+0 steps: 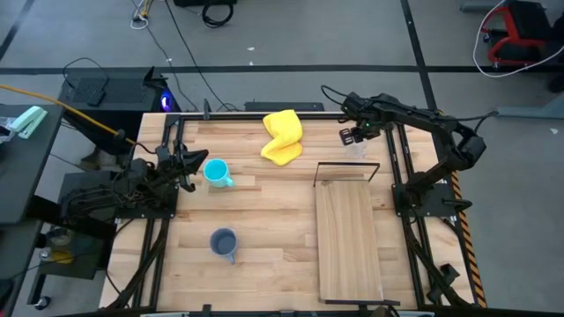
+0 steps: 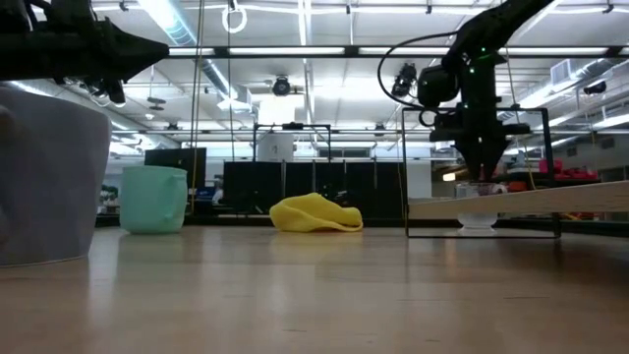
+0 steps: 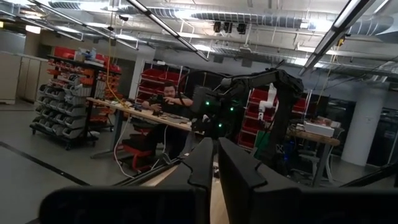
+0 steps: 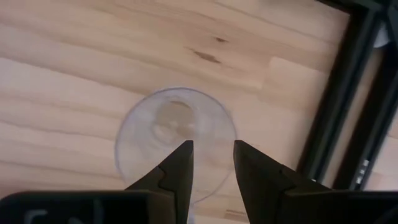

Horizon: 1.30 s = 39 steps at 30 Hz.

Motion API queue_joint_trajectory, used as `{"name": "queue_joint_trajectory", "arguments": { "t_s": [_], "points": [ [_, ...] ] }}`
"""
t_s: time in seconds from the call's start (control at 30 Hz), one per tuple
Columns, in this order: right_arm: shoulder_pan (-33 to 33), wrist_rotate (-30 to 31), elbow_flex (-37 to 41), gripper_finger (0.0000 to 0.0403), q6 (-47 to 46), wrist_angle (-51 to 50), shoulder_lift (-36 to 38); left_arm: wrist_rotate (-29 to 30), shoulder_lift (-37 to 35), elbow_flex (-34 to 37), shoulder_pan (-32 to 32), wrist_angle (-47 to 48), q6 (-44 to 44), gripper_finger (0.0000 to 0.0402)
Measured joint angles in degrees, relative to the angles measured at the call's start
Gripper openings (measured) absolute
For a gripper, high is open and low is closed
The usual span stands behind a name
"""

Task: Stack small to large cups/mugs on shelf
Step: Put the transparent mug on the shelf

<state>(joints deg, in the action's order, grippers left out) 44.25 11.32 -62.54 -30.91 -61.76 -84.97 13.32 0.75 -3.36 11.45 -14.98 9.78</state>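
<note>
Right gripper (image 4: 211, 163) parted above clear glass (image 4: 176, 143), seen by wrist and low views

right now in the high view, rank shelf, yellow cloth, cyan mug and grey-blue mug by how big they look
1. shelf
2. yellow cloth
3. cyan mug and grey-blue mug look about alike, so no ranking between them.

A yellow cloth (image 1: 282, 136) lies crumpled on the wooden desk (image 1: 264, 220), about halfway between the two grippers. From the low view it looks like a soft, lumpy heap (image 2: 315, 213). Black cables (image 1: 189, 35) curl on the grey floor beyond the desk. Far past the left gripper, a person (image 3: 165, 106) sits at a long workbench (image 3: 134, 112), with shelves of red bins (image 3: 65, 93) nearby.
</note>
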Motion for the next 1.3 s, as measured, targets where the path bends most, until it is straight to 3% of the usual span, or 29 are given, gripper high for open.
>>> {"name": "queue_joint_trajectory", "arguments": {
  "t_s": [0.93,1.1,1.3],
  "points": [
    [1.5,0.7,5.9,0.0119,3.6,5.3,-0.1,0.0,0.0,0.0,0.0,-0.1,0.0,0.0023],
    [1.5,0.6,5.9,0.009,3.5,5.3,-0.1,0.0,0.0,0.0,0.0,-0.1,-0.1,0.0028],
    [1.5,0.6,5.9,0.0023,3.6,5.3,-0.1,0.0,0.0,0.0,0.0,-0.1,-0.1,0.0025]
  ]
}}
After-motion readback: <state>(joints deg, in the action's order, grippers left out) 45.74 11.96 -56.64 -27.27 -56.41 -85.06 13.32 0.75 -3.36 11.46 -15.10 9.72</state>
